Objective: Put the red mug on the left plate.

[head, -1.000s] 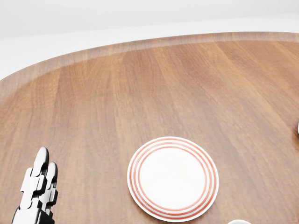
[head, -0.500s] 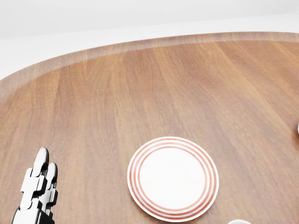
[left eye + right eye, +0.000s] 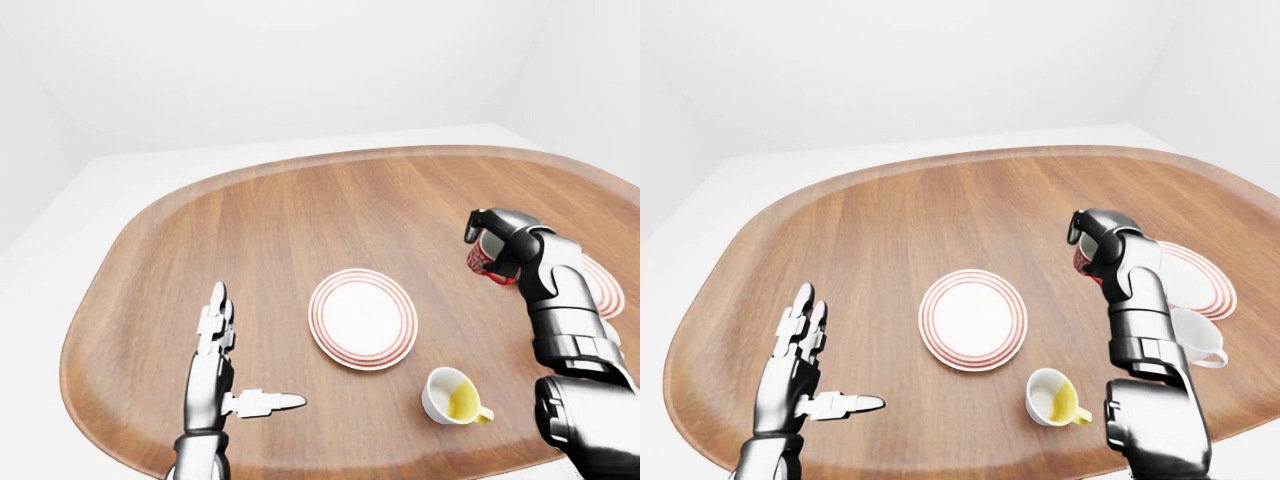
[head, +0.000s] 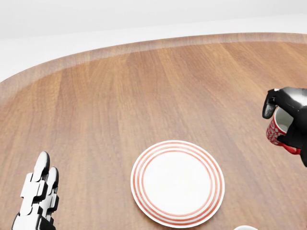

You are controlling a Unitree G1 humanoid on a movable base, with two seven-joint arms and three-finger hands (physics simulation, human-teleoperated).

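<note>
Red mug clamped in right hand, lifted clear of the wooden worktop, right of the left plate and apart from it. Left hand idle, fingers spread, holding nothing. Step looks like carry phase. Next move calls for travel leftward over the plate centre, then lowering upright and release. Yellow-lined cup sits near the path; second plate behind the right arm.
</note>
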